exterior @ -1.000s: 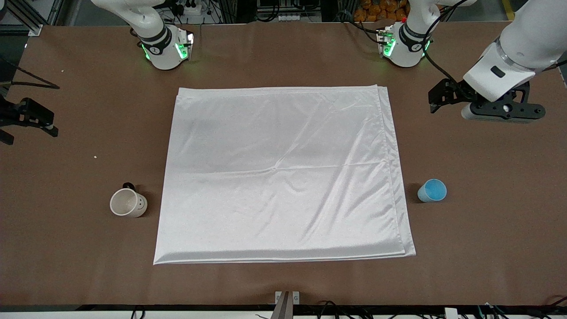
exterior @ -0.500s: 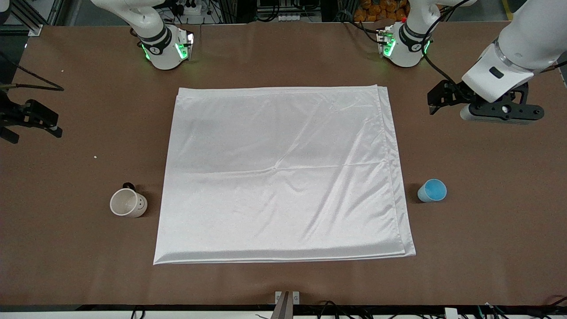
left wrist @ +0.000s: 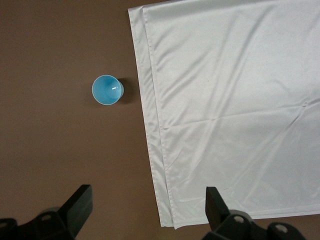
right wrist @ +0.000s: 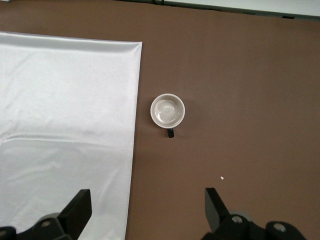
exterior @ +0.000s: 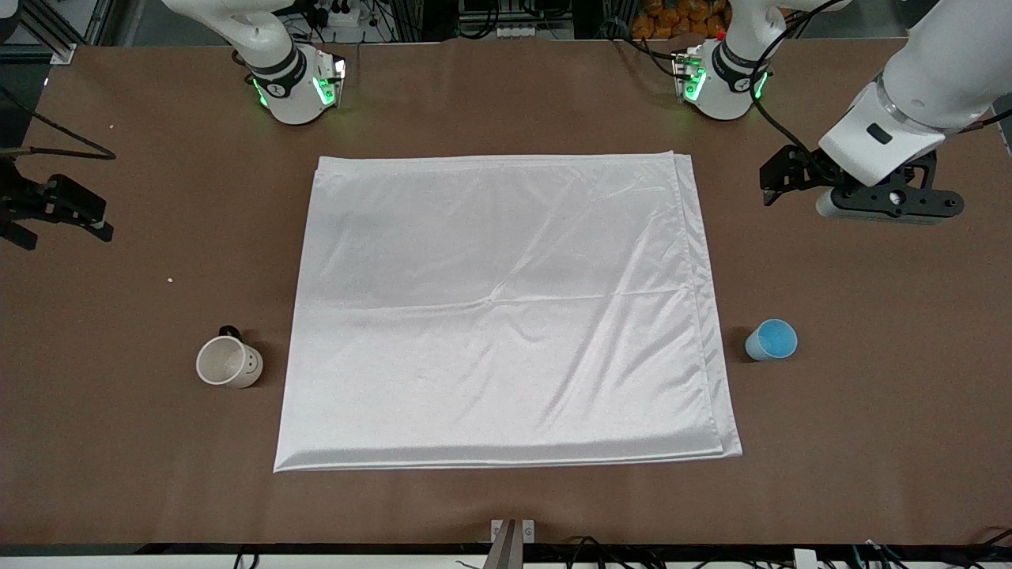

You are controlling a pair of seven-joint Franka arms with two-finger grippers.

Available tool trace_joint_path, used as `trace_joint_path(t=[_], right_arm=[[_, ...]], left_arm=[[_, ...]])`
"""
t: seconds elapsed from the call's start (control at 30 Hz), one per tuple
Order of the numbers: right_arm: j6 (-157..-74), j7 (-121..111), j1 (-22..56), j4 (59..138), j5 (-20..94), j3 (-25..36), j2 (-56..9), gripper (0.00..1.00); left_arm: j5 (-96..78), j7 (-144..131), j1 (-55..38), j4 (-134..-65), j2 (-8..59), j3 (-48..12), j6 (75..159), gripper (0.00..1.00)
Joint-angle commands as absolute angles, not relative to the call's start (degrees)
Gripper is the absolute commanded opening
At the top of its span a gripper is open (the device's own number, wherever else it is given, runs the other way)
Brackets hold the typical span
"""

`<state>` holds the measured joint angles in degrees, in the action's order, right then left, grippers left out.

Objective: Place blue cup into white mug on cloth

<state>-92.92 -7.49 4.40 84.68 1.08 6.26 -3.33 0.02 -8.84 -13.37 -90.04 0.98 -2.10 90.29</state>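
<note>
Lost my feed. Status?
Both pincers open, empty: left, right, over bare table. Cup and mug off the cloth. Nothing blocking.

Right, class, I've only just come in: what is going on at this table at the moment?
Nothing is being handled yet. The blue cup stands on the bare table beside the cloth, toward the left arm's end; the white mug stands beside the cloth toward the right arm's end. The left gripper hangs open over the table near the cup, the right gripper open above the mug's end.
</note>
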Motion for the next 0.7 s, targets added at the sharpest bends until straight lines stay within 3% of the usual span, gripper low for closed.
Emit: trace_joint_path(t=[0.0, 0.3, 0.67], right_arm=[[-91.41, -4.75, 4.66, 86.75, 0.35, 6.15, -1.32, 1.0], [-90.09, -4.92, 4.48, 86.92, -0.53, 6.24, -2.9, 1.0], [-90.61, -4.83, 4.22, 93.77, -0.53, 6.24, -4.39, 1.0]], left_arm=[[2.02, -9.4, -13.62, -90.44, 1.49, -2.29, 91.41, 1.0], [2.29, -9.4, -13.62, -91.23, 2.72, -2.29, 93.25, 1.0], [2.64, -9.32, -13.18, -93.95, 6.06, -2.2, 98.25, 1.0]])
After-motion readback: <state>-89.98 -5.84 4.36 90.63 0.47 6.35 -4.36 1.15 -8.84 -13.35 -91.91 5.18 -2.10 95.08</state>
